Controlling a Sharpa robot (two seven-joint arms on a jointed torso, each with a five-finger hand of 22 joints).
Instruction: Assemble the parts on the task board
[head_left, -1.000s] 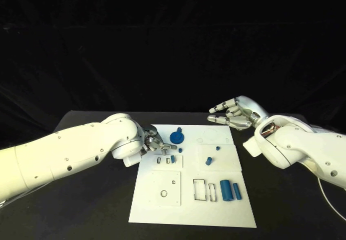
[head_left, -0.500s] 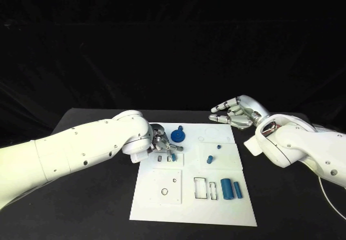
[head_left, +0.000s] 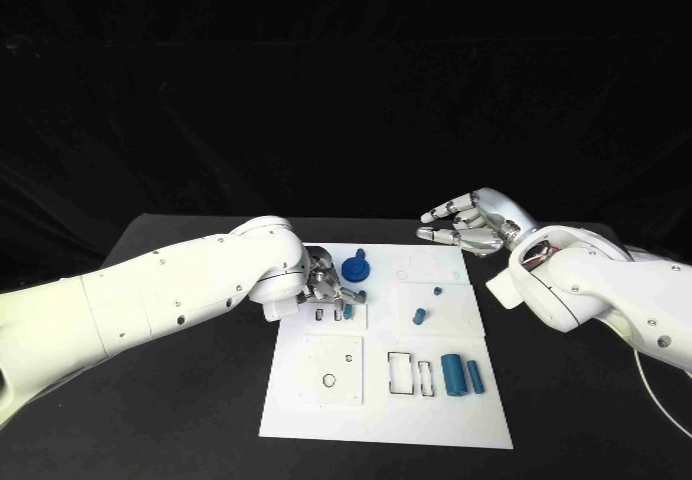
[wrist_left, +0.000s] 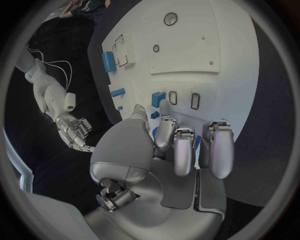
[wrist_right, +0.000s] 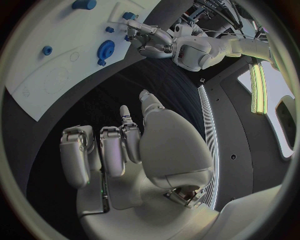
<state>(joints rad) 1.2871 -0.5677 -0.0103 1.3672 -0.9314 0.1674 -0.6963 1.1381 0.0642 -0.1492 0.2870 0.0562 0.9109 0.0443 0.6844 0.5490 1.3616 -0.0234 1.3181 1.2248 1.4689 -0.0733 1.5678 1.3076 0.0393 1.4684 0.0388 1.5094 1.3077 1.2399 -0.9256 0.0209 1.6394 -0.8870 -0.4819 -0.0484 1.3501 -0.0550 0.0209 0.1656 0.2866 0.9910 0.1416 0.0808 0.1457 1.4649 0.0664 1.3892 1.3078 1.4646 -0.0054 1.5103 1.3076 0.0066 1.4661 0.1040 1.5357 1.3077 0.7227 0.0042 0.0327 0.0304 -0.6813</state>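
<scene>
The flat white task board (head_left: 433, 400) lies in the middle of the black surface (head_left: 173, 400). My left hand (head_left: 323, 284) hovers over a small blue plastic peg (head_left: 348, 312) by its slots. It looks light, stiff and slippery. My right hand (head_left: 464, 226) is wide, holding nothing.

You are looking at a black table (head_left: 173, 400) set against a black, softly folded curtain (head_left: 346, 110). From the right wrist you can see a dark panelled wall (wrist_right: 234, 150) with a bright lit strip (wrist_right: 256, 82).
</scene>
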